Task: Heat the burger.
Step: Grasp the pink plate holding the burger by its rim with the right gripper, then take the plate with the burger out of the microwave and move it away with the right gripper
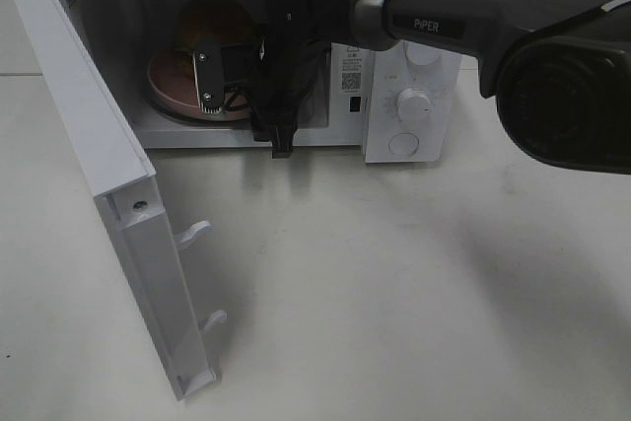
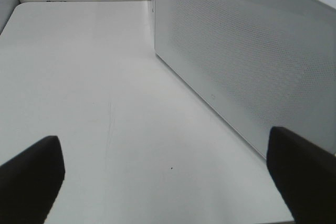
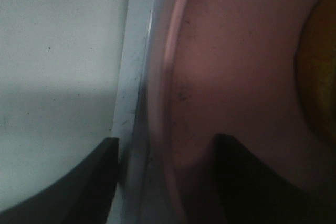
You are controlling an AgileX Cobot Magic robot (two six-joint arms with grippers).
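Observation:
The burger (image 1: 212,22) sits on a pink plate (image 1: 170,86) inside the open microwave (image 1: 414,7); only its orange-brown bun (image 3: 321,77) shows. My right gripper (image 1: 223,96) reaches into the cavity from the right. In the right wrist view its jaws (image 3: 165,182) straddle the plate's rim (image 3: 173,77), one finger on each side, with a gap left to both. My left gripper (image 2: 168,182) stands wide open over bare table beside the microwave's perforated door, holding nothing.
The microwave door (image 1: 99,165) swings out to the left with its latch hooks (image 1: 197,232) pointing to the right. The control panel with two knobs (image 1: 414,101) is on the microwave's right. The white table (image 1: 394,293) spreads in front.

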